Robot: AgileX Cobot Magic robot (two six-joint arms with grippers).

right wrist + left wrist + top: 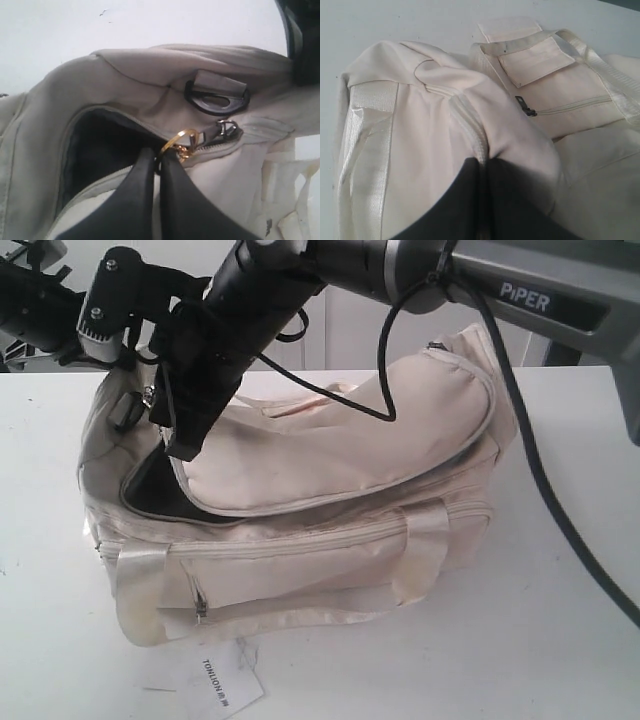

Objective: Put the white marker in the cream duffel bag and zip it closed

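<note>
**White table, bag open at its left end**

White tabletop (560,640) carries the cream duffel bag (300,550). At the bag's left end, the left gripper (481,167) pinches a fabric fold by the zip seam. The right gripper (157,155), reaching across, is clamped on the gold zip ring (177,137) beside the dark opening (150,485). Rightward, the top flap (350,450) bulges.

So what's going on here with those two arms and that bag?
Two robot arms are working to zip up the cream duffel bag on the white table. The right pincer is shut on the gold zip ring; the left pincer pinches the bag's fabric near the zip. The top flap gapes at one end, dark lining showing. No marker is in view.
</note>
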